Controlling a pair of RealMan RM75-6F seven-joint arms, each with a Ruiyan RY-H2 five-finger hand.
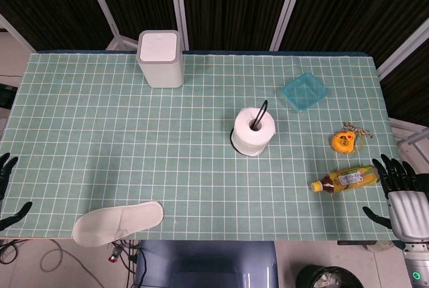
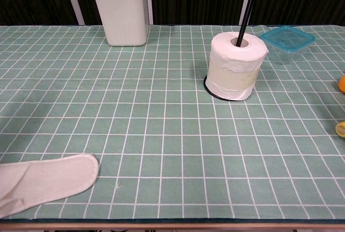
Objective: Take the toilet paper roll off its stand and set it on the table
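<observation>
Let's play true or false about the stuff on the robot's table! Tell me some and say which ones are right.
1. The toilet paper roll is on its stand. True.
2. The right hand is holding the bottle. False: it rests open beside the bottle, holding nothing.
3. A white slipper lies near the table's front edge. True.
4. The blue container sits on top of the bin. False: it sits on the table, apart from the bin.
5. The left hand is touching the roll. False: it is at the table's far left edge.

toilet paper roll (image 1: 254,131) — white, upright | on black stand (image 2: 242,9) — mid-table, right of centre
</observation>
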